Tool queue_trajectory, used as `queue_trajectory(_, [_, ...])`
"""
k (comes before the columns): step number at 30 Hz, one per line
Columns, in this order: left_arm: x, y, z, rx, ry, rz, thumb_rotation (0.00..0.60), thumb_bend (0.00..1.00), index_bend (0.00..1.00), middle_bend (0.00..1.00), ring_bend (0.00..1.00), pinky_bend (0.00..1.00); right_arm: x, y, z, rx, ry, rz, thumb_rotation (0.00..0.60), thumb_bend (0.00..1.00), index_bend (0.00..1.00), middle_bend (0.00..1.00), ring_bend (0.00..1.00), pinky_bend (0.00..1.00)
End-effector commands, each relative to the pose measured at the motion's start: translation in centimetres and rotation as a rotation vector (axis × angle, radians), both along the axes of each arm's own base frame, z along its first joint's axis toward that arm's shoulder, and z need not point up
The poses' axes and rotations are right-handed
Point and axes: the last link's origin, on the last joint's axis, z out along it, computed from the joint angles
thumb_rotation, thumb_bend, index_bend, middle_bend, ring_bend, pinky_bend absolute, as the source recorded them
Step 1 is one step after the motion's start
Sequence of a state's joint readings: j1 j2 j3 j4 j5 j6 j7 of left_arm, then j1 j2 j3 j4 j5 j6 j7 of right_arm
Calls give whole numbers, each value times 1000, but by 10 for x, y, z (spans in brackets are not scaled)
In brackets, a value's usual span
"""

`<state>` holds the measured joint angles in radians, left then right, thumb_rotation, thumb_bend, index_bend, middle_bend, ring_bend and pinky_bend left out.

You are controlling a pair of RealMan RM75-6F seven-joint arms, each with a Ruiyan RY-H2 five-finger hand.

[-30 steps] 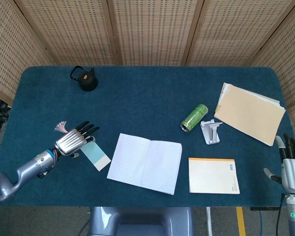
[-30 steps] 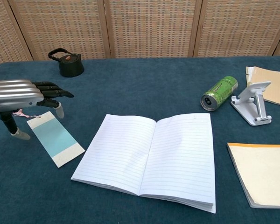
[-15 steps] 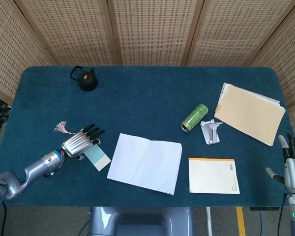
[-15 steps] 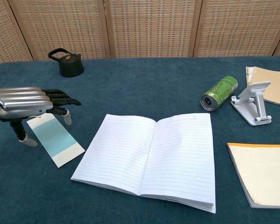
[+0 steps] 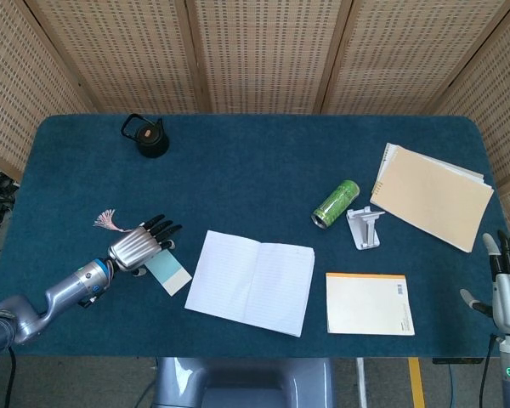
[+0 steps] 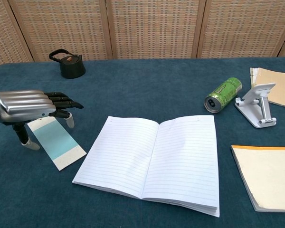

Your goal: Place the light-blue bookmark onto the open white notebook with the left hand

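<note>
Head view first: 1 light-blue bookmark (image 5: 167, 270) lies flat on the blue counter (image 5: 255, 170), just left of the 1 open white notebook (image 5: 251, 281) and not on it. The left hand (image 5: 140, 246) is poised over the bookmark's far end, palm down, fingers stretched forward and apart, gripping nothing. From the chest view that left hand (image 6: 26, 107) sits above the card's far-left end, and 2 pale fingertips (image 6: 70, 121) point down on either side of the bookmark (image 6: 57, 142); whether they touch the counter I cannot tell. A pink tassel (image 5: 107, 221) shows on the counter just behind the hand in the head view.

Over to the right: the right hand (image 5: 507, 286) is at the counter's right edge, well apart from everything, fingers upright and spread, holding nothing.

Count of the rest: 1 black kettlebell-shaped object (image 5: 147, 136) at the far left, 1 green can (image 5: 336, 204) lying on its side near the middle right, 1 white phone stand (image 5: 365, 227) just beside the can, 1 tan folder (image 5: 432, 196) with papers under it at the far right, and 1 closed pad with an orange top edge (image 5: 369, 303) right of the notebook. The notebook (image 6: 152, 160) shows 2 lined pages, both blank.
</note>
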<state>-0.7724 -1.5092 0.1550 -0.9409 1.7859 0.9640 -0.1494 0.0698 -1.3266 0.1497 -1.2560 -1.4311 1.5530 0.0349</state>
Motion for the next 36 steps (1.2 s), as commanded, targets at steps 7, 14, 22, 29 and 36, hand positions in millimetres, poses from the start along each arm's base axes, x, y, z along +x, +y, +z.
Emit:
queue_trajectory(7, [0,1,-4,-3,6,4,600,88,297,0,0,0,0,0,0,2,-1,1,600,103,7,0,0,0])
queue_trajectory(14, [2,2,-8,-12,14,2,600,89,306,0,0,0,0,0,0,1,0,2,600,104,7,0,0,0])
queue_trajectory(22, [2,0,-12,-22,26,-1,600,90,319,0,0,0,0,0,-1,4,0,2,600,103,7,0,0,0])
queue_trajectory(29, [0,0,-13,-24,32,7,600,90,346,0,0,0,0,0,-1,6,-1,1,600,104,7,0,0,0])
queue_trajectory(36, [0,-2,-14,-27,32,10,600,92,372,0,0,0,0,0,-1,5,-2,2,600,103,10,0,0,0])
